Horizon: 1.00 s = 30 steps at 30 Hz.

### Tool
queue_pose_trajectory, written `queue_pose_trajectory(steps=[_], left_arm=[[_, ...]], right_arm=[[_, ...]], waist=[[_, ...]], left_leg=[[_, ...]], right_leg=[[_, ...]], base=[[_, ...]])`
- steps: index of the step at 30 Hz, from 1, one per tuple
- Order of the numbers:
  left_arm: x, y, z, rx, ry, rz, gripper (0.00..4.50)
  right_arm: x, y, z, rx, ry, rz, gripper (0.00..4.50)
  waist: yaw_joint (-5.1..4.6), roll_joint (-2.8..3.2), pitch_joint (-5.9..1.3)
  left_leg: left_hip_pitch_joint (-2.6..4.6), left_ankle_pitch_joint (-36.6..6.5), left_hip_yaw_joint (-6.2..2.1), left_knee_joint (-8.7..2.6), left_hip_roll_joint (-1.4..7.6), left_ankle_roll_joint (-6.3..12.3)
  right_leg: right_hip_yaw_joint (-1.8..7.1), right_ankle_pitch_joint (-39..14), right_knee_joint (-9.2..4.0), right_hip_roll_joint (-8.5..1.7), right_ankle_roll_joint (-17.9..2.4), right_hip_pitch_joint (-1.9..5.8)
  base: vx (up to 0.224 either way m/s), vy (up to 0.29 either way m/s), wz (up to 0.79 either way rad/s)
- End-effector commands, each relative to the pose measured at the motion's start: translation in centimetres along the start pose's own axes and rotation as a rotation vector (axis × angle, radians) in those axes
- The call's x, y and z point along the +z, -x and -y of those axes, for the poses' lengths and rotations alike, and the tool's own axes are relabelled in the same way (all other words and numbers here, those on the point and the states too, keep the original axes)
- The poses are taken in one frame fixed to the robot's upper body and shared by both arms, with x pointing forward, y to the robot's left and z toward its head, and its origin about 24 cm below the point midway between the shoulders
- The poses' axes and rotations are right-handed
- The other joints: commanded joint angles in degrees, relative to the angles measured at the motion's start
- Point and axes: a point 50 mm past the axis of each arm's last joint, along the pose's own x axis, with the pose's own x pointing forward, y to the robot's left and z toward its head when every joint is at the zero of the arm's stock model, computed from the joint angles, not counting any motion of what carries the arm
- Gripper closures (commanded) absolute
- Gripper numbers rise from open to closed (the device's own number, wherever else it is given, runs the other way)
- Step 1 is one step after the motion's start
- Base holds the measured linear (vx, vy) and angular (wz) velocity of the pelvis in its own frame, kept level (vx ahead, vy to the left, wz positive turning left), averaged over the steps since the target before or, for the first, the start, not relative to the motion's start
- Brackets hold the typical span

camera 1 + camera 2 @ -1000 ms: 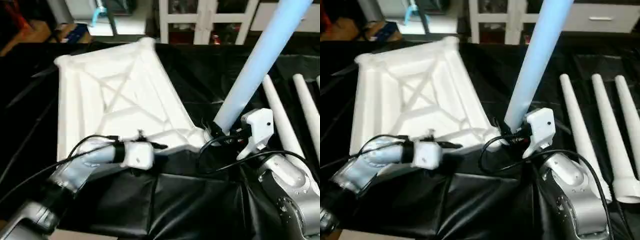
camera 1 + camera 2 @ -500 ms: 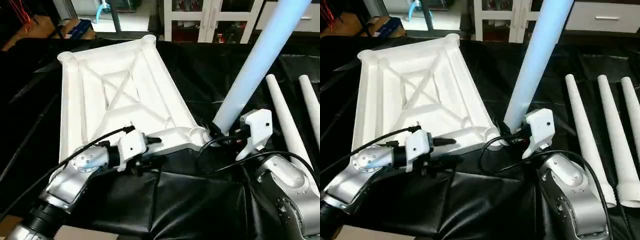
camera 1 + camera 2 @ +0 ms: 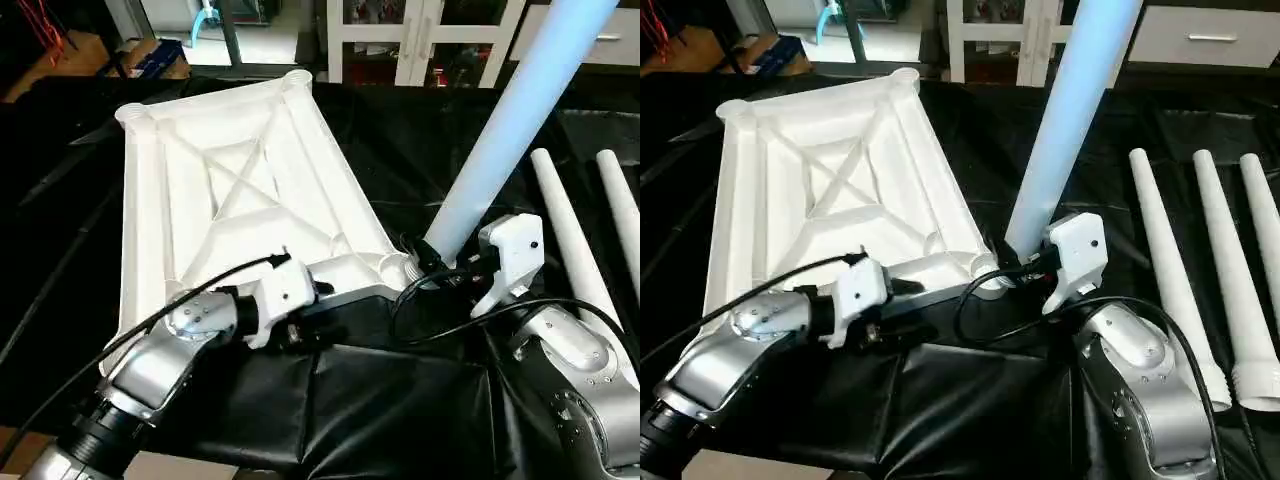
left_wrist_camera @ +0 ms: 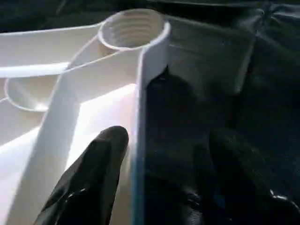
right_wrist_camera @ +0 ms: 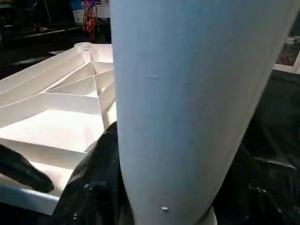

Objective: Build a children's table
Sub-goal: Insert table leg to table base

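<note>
Worktop point(image 3: 400, 160): one, covered by a black sheet, carrying all the table parts.
Table top point(image 3: 240, 200): one, white, lying underside up with X ribs showing, toward 10 o'clock on the worktop; round sockets at its corners.
Legs, count: four white tapered tubes in all.
Held leg point(image 3: 510, 120): one, standing tilted toward 1 o'clock, its lower end at the near right corner socket point(image 3: 398, 268) of the table top.
Loose legs point(image 3: 1170, 260): three, lying side by side on the black sheet at 3 o'clock, well apart from the table top.
Right gripper point(image 3: 440, 268): fingers closed around the base of the held leg; in the right wrist view a black finger point(image 5: 96, 187) presses each side of the tube.
Left gripper point(image 4: 161, 187): at the table top's near edge, around 6 o'clock; its fingers point(image 4: 93, 178) stand apart and straddle the thin near rim point(image 4: 140, 140), one finger inside the rim and the other outside over the black sheet, with a gap on the outer side, so nothing is clamped.
Shelving unit point(image 3: 420, 40): one, white with square frames, beyond the worktop at 12 o'clock.
</note>
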Motion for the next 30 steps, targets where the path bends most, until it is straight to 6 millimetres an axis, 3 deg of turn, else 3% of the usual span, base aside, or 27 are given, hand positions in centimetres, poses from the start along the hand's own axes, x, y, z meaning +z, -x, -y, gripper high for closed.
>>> queue_pose_trajectory(steps=[1, 7, 12, 14, 17, 19, 22, 25, 30], left_arm=[[-0.1, -0.2, -0.3, 0.007, -0.014, -0.031, 1.33], [0.1, -0.7, -0.8, 0.016, -0.005, -0.027, 1.33], [0.1, -0.9, -0.9, -0.001, -0.006, -0.037, 1.72], [-0.1, -0.9, -0.9, -0.009, -0.008, -0.047, 2.07], [-0.5, -0.7, -0.9, -0.014, -0.002, -0.068, 2.15], [-0.7, -0.6, -0.9, -0.013, 0.004, -0.083, 2.52], [-0.9, -0.3, -1.1, -0.006, 0.014, -0.096, 2.59], [-1.2, -0.1, -1.2, -0.005, 0.028, -0.116, 2.94], [-1.4, 0.0, -1.3, -0.012, 0.051, -0.124, 3.32]], right_arm=[[0.3, 0.2, 0.1, -0.01, 0.018, 0.011, 2.59], [0.3, 0.4, 0.1, -0.015, 0.021, 0.011, 2.59], [0.4, 0.5, 0.2, -0.022, 0.024, 0.01, 2.59], [0.4, 0.6, 0.2, -0.023, 0.024, 0.011, 2.59], [0.4, 0.6, 0.2, -0.025, 0.025, 0.011, 2.59], [0.5, 0.6, 0.3, -0.026, 0.025, 0.012, 2.59], [0.5, 0.6, 0.4, -0.027, 0.024, 0.013, 2.59], [0.6, 0.5, 0.5, -0.028, 0.02, 0.02, 2.59], [1.0, 0.0, 1.2, -0.028, -0.081, 0.085, 2.59]], waist=[[-0.11, -0.38, -4.03], [-0.2, -0.27, -4.12], [-0.2, -0.21, -4.09], [-0.21, -0.17, -3.99], [-0.28, -0.19, -3.9], [-0.28, -0.24, -3.87], [-0.42, -0.34, -3.77], [-0.45, -0.27, -3.69], [-0.59, -0.06, -3.64]], left_leg=[[1.78, -3.1, -2.59, -4.27, 5.77, 6.24], [1.67, -2.8, -2.63, -4.15, 5.7, 5.84], [1.61, -2.7, -2.67, -4.13, 5.71, 6.31], [1.67, -3.5, -2.68, -4.23, 5.78, 6.21], [1.65, -4.4, -2.72, -4.37, 5.87, 5.87], [1.66, -4.8, -2.73, -4.4, 5.85, 5.69], [1.6, -5.4, -2.72, -4.52, 5.83, 5.44], [1.65, -5.9, -2.72, -4.6, 5.84, 5.25], [1.75, -6.8, -2.75, -4.72, 5.87, 4.86]], right_leg=[[1.78, 4.6, -2.85, -3.55, -15.7, 2.4], [1.76, 6.6, -2.73, -3.67, -16.1, 2.65], [1.73, 6.8, -2.72, -3.67, -16.3, 2.68], [1.76, 5.9, -2.85, -3.7, -16.2, 2.63], [1.76, 5.1, -2.91, -3.7, -16.1, 2.63], [1.8, 4.6, -2.97, -3.76, -16.0, 2.63], [1.85, 3.8, -3.07, -3.76, -15.8, 2.63], [1.87, 2.8, -3.18, -3.78, -15.7, 2.54], [1.9, 2.1, -3.23, -3.81, -15.8, 2.42]], base=[[0.0, 0.0, 0.0], [0.0, 0.0, 0.0], [0.0, 0.0, 0.0], [0.0, 0.0, 0.0], [0.0, 0.0, 0.0], [0.0, 0.0, 0.0], [0.0, 0.0, 0.0], [0.0, 0.0, 0.0], [0.0, 0.0, 0.0]])
